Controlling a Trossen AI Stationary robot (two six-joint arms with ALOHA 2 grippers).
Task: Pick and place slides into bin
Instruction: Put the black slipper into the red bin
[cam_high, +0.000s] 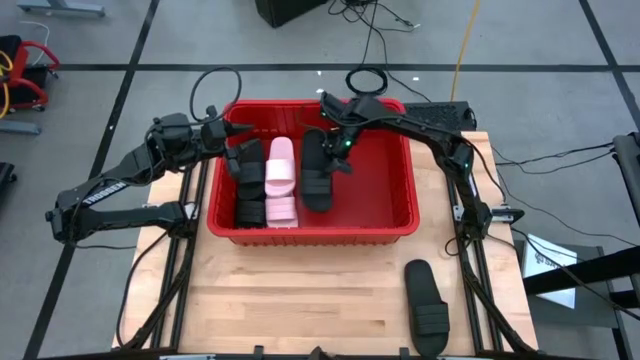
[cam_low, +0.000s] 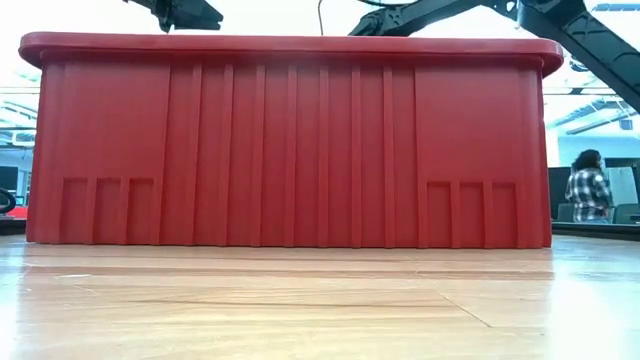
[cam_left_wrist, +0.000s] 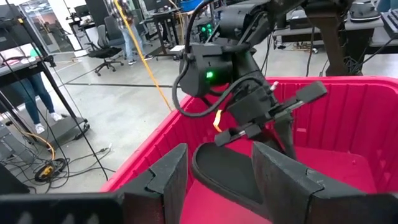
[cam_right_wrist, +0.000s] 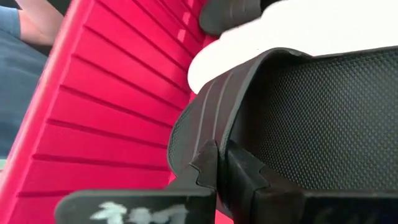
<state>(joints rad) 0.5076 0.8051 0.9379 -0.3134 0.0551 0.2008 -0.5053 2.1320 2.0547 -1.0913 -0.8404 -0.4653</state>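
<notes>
**One slide left on the table**

Nearest from above, a black slide (cam_high: 426, 307) lies alone on the table (cam_high: 300, 300). Others sit in the bin (cam_high: 400, 225). Right gripper (cam_high: 335, 150) pinches a black slide over it (release pending). Wrist view: left gripper (cam_left_wrist: 217, 180) is spread, empty.

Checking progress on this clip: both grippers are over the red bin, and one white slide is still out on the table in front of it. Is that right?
Not quite: the slide left on the table is a black slide, not white, as the high view shows. The rest holds: the left gripper and right gripper are both over the red bin; the pale slides lie inside it.
</notes>
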